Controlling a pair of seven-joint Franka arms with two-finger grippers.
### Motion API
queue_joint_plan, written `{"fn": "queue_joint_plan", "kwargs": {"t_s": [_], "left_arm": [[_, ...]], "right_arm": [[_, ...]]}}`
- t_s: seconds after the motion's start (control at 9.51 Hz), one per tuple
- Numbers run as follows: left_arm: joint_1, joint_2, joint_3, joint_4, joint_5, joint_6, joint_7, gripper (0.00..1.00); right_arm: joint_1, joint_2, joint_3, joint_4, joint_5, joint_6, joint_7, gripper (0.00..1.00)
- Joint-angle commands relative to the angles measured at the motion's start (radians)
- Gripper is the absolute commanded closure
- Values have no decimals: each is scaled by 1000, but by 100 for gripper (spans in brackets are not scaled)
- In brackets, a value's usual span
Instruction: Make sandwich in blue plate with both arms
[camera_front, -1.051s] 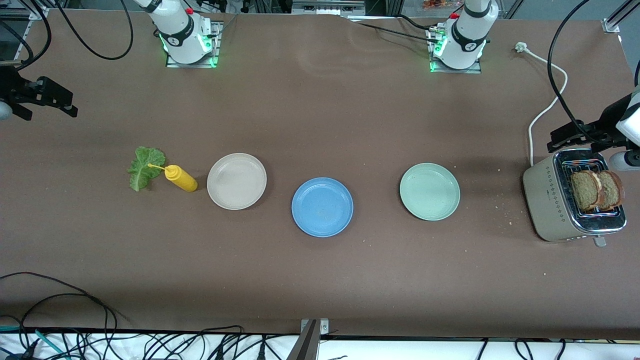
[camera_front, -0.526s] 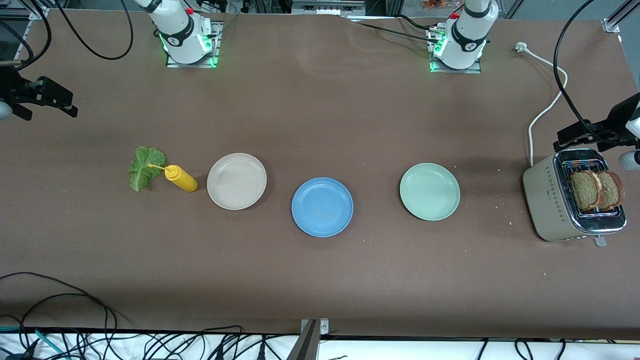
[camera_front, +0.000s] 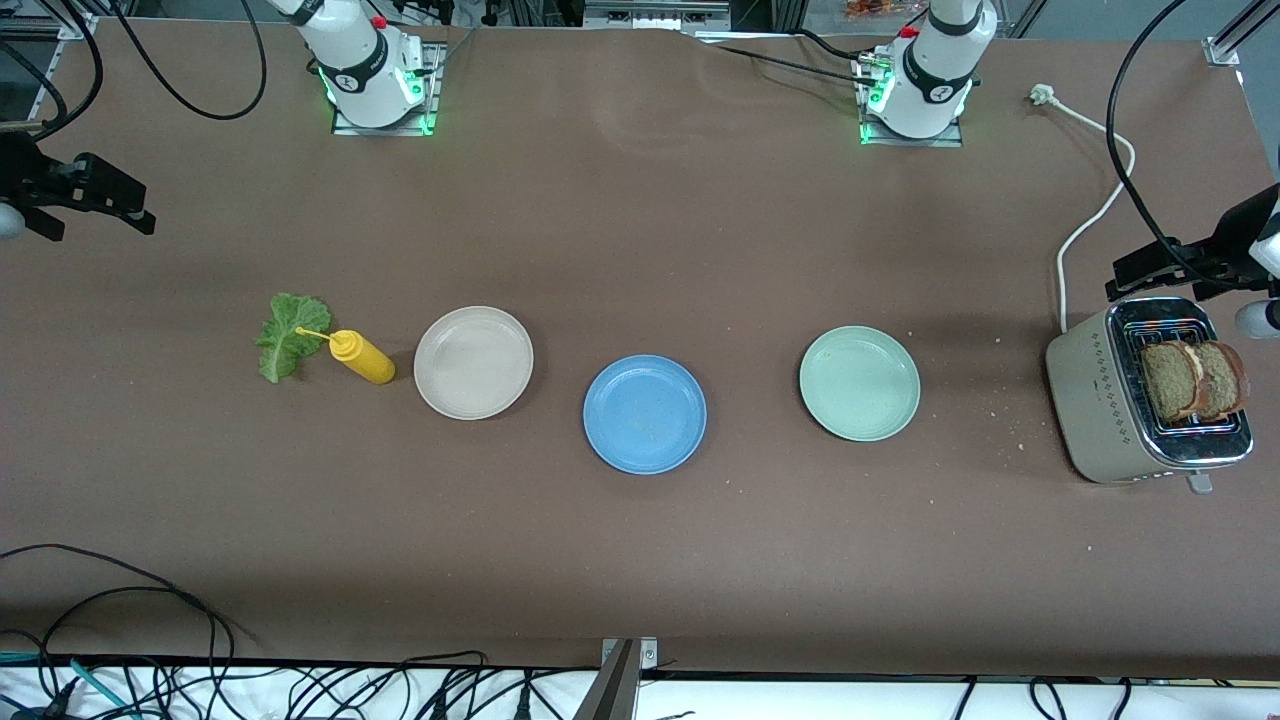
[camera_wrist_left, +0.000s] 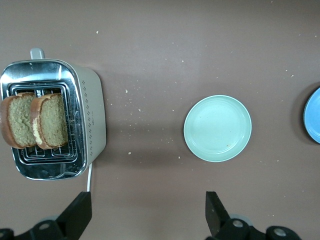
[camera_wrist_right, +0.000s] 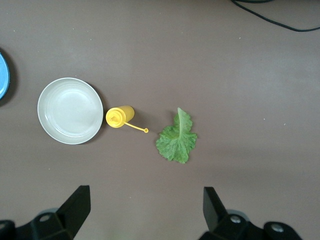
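Note:
The blue plate (camera_front: 645, 414) lies empty in the middle of the table; its rim shows in the left wrist view (camera_wrist_left: 314, 116) and the right wrist view (camera_wrist_right: 2, 75). Two brown bread slices (camera_front: 1170, 380) stand in the toaster's slots, also in the left wrist view (camera_wrist_left: 35, 121). The green lettuce leaf (camera_front: 288, 335) lies flat toward the right arm's end, also in the right wrist view (camera_wrist_right: 176, 139). My left gripper (camera_front: 1150, 272) (camera_wrist_left: 148, 215) is open and empty, up over the table by the toaster's cord. My right gripper (camera_front: 90, 195) (camera_wrist_right: 146, 212) is open and empty, up over bare table near the lettuce.
A yellow squeeze bottle (camera_front: 362, 357) (camera_wrist_right: 119, 116) lies beside the lettuce. A beige plate (camera_front: 473, 362) and a mint-green plate (camera_front: 859, 383) (camera_wrist_left: 217, 128) flank the blue plate. The silver toaster (camera_front: 1095, 395) (camera_wrist_left: 94, 115) has a white cord (camera_front: 1095, 215). Crumbs lie near it.
My left gripper has shifted a little toward the left arm's end of the table, then held still. The right arm and the objects have not moved.

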Motion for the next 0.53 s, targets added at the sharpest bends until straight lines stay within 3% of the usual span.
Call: {"fn": "queue_joint_plan", "kwargs": {"t_s": [0.0, 0.42], "left_arm": [[25, -10, 2, -6, 82, -8, 32, 0], [160, 97, 2, -2, 98, 89, 174, 1]], "right_arm": [[4, 8, 0, 24, -4, -10, 11, 0], [4, 8, 0, 24, -4, -10, 11, 0]]}}
